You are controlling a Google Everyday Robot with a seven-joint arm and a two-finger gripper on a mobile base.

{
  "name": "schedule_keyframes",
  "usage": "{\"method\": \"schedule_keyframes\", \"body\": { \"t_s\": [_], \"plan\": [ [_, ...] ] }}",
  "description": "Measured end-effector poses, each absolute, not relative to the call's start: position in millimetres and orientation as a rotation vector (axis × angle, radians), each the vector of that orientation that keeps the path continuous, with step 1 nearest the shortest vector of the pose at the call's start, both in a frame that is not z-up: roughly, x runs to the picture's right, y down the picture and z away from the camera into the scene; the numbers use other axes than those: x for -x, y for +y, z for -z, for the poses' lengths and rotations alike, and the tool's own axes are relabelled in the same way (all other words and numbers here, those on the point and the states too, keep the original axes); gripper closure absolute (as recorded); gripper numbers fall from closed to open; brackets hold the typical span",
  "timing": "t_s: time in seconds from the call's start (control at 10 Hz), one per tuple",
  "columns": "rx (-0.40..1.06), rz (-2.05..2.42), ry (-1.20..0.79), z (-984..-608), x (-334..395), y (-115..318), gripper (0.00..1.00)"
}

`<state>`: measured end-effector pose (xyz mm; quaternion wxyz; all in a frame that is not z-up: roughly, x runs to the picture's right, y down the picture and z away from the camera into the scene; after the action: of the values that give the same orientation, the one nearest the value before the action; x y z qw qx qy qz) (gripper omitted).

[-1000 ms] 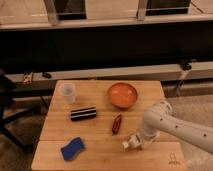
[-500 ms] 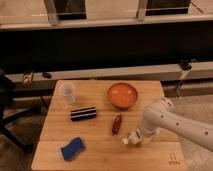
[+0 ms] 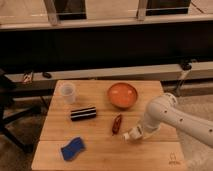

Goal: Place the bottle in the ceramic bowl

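**A:** status?

**B:** My gripper (image 3: 137, 133) is low over the front right of the tabletop (image 3: 100, 160), right at the bottle (image 3: 129, 134). My arm blocks the view, so I can't tell whether the shut gripper has the bottle.

**A:** bottle vs target?

**B:** The bottle is the pale shape at the gripper tip, on or just above the wood, just right of the dark red object (image 3: 117, 123). The ceramic bowl (image 3: 122, 95) sits behind it toward the far edge, apart from it, and looks empty.

**A:** plan?

**B:** My read is that this is the start of the lift.
- Confirm a firm hold on the body, not the cap, before lifting higher.
- Lift straight up to clear the rim and carry it over the bowl's centre.
- Lower it close to the bottom, then release.
- No drop from height: light plastic would likely bounce or roll out of a shallow bowl.

**A:** hazards?

**B:** The red object is near on the left, so no sweeping it. The cup (image 3: 67, 91), striped black block (image 3: 83, 113) and blue sponge (image 3: 73, 148) are well apart and off the path.
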<state>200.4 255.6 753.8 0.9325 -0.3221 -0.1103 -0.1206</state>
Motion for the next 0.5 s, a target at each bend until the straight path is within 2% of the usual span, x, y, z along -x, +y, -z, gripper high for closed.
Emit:
{"method": "schedule_keyframes", "body": {
  "t_s": [0.2,0.5],
  "plan": [
    [0.643,0.246,-0.23,-757,-202,225,0.99],
    [0.631,0.24,-0.228,-758,-213,208,0.99]
  ]
}}
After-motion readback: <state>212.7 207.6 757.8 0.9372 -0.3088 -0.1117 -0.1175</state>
